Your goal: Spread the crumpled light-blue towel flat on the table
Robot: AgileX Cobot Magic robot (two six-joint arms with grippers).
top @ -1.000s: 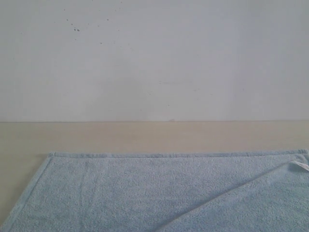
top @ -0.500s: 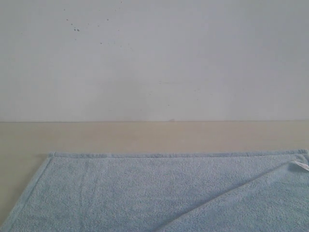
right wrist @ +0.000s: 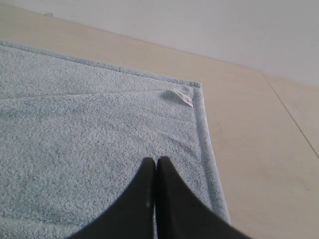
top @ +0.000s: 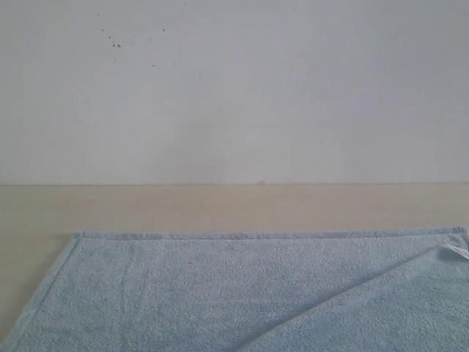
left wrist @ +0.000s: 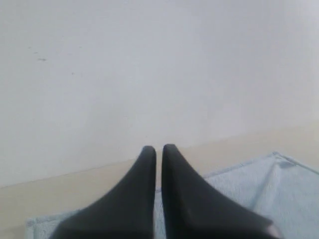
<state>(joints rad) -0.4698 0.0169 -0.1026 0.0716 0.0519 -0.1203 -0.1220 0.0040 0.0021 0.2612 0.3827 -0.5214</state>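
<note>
Exterior view: a white wall [top: 234, 88] fills the upper half of the frame, the table [top: 220, 209] runs as a beige band across the middle, and the towel [top: 183, 293] covers the lower part from the lower left corner to the right edge, lying mostly flat on the table with a diagonal fold [top: 352, 290] crossing its lower right. My left gripper [left wrist: 158, 149] has its dark jaws together on nothing, with towel showing past them, and my right gripper [right wrist: 155, 162], jaws likewise together and empty, sits over the towel close to its hemmed corner. Smallest is the white tag [top: 458, 251], near that corner at the right edge of the exterior frame.
</note>
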